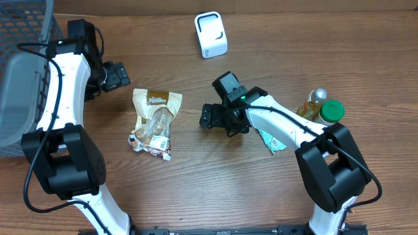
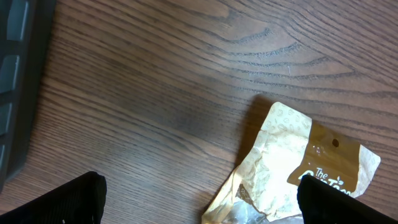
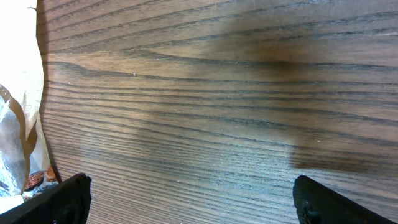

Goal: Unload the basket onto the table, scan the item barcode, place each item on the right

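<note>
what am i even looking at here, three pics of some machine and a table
These are two white robot arms at a wooden table. One picture looks straight down from above. The other two come from small cameras on each arm's wrist, with the black fingertips at the bottom corners. On the table lie a snack bag, a white scanner, a yellowish bottle, a green-capped container, a green packet and a grey basket. The left gripper and right gripper are both open and hold nothing.

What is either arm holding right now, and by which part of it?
Nothing is held. The left jaws and right jaws both stand open and empty; the crumpled tan plastic snack pouch lies free on the wooden table between them.
</note>
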Controlling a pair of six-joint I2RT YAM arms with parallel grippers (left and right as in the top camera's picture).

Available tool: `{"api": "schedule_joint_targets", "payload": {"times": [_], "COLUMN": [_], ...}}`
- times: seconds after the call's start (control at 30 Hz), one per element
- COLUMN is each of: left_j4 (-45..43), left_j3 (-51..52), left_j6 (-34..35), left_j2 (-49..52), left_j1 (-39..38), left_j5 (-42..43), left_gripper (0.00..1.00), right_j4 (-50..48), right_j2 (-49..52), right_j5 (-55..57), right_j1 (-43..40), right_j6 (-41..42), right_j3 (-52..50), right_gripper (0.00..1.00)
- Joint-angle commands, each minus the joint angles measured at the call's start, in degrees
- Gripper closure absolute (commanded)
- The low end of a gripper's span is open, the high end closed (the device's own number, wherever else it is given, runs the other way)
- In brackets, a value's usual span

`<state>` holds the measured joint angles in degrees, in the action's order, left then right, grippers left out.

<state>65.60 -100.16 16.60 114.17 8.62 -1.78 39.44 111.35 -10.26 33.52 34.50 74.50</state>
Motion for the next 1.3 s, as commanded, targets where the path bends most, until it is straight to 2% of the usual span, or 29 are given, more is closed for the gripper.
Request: {"api": "schedule_joint_targets", "payload": {"times": [0.0,1.13,1.27], "left_j4": [0.1,0.1,-2.1], "left_j3": [-0.3,-0.3,-0.3], "left_j6": [0.3,0.4,0.4], "left_j2": [-0.2,-0.2,-0.2], "left_j1": [-0.4,-0.5,-0.4], "left_j5": [-0.1,1.0,1.8], "left_gripper": [0.0,0.0,0.0], "right_j4": [-0.4,-0.4,-0.6], "right_j2": [-0.1,-0.1,-0.1], "right_j5": [0.1,0.1,0.2], "right_j1": [0.2,0.2,0.2], "right_j6": [0.0,0.0,0.0], "right_j3": [-0.3,-0.3,-0.3], "right_gripper": [0.0,0.0,0.0]}}
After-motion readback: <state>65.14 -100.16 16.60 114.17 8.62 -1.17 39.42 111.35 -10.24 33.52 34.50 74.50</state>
